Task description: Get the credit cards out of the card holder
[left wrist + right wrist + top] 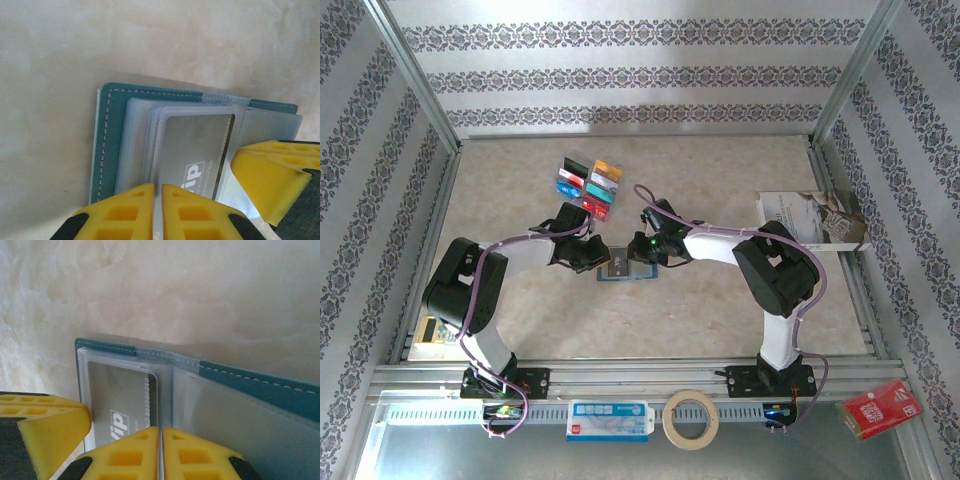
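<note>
Card holder lies open and flat on the table, just below centre of the top view, directly between the two grippers. Cover is slate-teal with pale stitching along the edge; clear plastic sleeves are stacked inside.

Left gripper is at the holder's left side, right gripper at its upper right. The two tools are close together over it.

Left wrist view: left gripper has its yellow fingers slightly apart at the bottom of the frame, with a thin pale strip in the gap that lines up with a sleeve edge of the card holder. It looks like a sleeve leaf rather than a card, but this is not certain. A silver card printed "vip" sits in the top sleeve. A finger of the right gripper rests at lower right, over the sleeves.

Right wrist view: right gripper has its fingers slightly apart at clear sleeve material near the centre fold of the card holder. The silver card is in the left sleeve. A finger of the left gripper is at lower left.

Other credit cards lie in two short rows at upper centre of the top view, apart from the holder. Colours are black, orange, blue, teal, red and white.

A booklet lies at right, a red packet at lower right and a tape roll at bottom centre.
</note>
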Controlling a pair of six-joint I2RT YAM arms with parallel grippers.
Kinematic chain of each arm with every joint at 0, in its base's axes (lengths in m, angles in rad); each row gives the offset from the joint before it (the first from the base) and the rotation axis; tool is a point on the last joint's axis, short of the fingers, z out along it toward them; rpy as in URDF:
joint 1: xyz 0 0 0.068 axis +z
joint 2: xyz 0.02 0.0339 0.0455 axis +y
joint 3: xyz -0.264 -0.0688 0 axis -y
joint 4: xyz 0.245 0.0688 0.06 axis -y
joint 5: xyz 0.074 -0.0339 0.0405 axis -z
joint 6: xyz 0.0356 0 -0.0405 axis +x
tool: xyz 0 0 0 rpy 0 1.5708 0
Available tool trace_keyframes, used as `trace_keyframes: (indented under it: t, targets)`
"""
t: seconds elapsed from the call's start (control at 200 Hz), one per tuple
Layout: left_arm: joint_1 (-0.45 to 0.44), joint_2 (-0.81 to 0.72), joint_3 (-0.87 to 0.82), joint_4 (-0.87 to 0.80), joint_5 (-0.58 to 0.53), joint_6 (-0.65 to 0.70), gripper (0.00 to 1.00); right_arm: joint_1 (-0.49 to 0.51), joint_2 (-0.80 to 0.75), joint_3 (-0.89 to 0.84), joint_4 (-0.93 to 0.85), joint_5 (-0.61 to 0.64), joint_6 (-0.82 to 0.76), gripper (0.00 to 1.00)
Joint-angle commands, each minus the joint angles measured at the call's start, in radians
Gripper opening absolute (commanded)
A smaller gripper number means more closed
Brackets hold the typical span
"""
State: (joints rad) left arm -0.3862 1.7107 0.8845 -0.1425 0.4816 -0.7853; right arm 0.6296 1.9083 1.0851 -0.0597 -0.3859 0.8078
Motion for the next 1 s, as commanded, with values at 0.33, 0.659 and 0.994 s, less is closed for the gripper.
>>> trace_keyframes:
  t: [0.33, 0.659, 0.994]
  targets:
    - [-0.008, 0.056, -0.018, -0.077, -0.088, 0.028, 0.12, -0.022, 0.055, 0.021, 0.015, -0.097, -0.038, 0.16]
    - [-0.006, 0.099, -0.029, -0.093, -0.127, 0.053, 0.10, -0.045, 0.022, -0.038, 0.157, -0.177, -0.031, 0.16]
    - [-0.006, 0.103, -0.022, -0.103, -0.138, 0.068, 0.09, -0.044, 0.043, -0.037, 0.162, -0.185, -0.024, 0.16]
